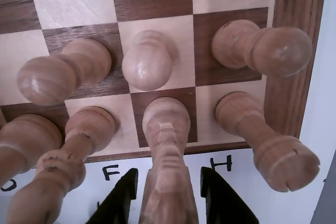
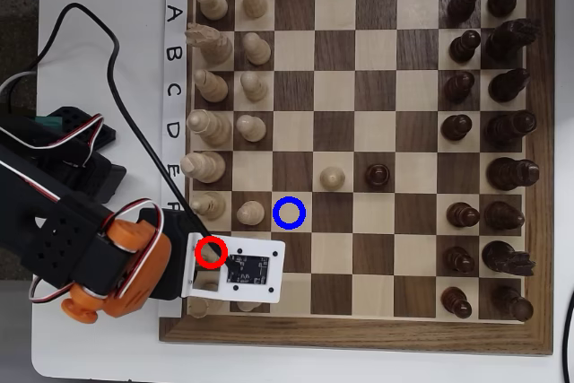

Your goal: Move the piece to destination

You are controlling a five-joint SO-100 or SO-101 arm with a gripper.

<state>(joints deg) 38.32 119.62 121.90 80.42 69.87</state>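
The piece, a pale cream knight (image 1: 167,156), stands on a dark square at the board's near edge, between the labels F and H in the wrist view. My gripper (image 1: 168,198) straddles it, with a black finger (image 1: 119,199) on its left and another on its right. A narrow gap shows on each side, so the jaws are open. In the overhead view the knight is partly hidden under the white camera mount (image 2: 244,271), inside the red ring (image 2: 209,252). The destination, a light square with a blue ring (image 2: 290,213), lies up and to the right of there.
Pale pawns (image 1: 148,60) and back-row pieces (image 1: 265,140) crowd closely around the knight. In the overhead view a pale pawn (image 2: 250,213) stands just left of the blue ring. A pale pawn (image 2: 333,177) and a dark pawn (image 2: 378,175) stand mid-board. Dark pieces (image 2: 489,132) fill the right side.
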